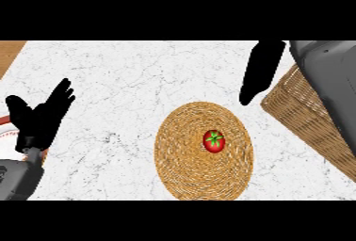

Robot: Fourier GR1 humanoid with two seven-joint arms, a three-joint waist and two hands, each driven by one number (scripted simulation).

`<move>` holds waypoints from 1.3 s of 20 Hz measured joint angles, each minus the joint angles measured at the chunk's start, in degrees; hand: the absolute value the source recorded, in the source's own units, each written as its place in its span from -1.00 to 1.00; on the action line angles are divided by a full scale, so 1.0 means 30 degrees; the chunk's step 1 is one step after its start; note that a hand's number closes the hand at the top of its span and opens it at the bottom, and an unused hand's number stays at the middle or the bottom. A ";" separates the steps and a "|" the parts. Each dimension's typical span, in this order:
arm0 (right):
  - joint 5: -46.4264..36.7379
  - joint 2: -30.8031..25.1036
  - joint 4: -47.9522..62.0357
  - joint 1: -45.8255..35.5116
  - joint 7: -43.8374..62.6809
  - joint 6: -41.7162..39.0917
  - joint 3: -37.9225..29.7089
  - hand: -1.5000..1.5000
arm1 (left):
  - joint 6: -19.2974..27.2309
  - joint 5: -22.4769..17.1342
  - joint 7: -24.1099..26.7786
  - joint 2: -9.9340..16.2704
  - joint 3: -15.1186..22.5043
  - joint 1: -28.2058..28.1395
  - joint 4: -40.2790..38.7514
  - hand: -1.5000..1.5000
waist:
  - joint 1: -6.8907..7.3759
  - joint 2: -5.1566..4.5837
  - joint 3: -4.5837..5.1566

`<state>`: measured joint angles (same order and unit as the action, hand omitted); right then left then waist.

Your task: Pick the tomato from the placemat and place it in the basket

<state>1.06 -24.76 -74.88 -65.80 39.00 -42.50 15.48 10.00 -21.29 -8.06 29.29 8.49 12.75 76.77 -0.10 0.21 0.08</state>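
The tomato (214, 141) sits unheld mid-placemat (188, 174); the right hand (261, 70), fingers straight and empty, hangs near the basket (306, 122) at the counter's right edge, ready to reach.

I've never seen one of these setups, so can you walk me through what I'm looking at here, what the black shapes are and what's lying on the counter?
You are looking down from the robot's head at a white marble counter. The black shapes are its hands on grey forearms. The left hand rests open near the left edge. The right hand hangs with straight fingers above the counter, beside a woven basket at the right. In the middle lies a round woven placemat with a red tomato on it. Neither hand holds anything. Part of a plate shows at the far left.
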 measured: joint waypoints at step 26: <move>-0.2895 0.1109 -0.6440 1.1718 -0.5635 0.0976 -0.2335 -1.00 | -0.1154 0.1464 -0.0447 -0.1131 -0.1598 -0.0396 0.0461 0.00 | 0.0113 -0.0094 -0.0039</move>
<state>-7.63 -21.44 -94.20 -30.64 22.10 -39.57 8.48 6.54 -16.89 -9.40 25.89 3.69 11.56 78.16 0.24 -0.07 -0.03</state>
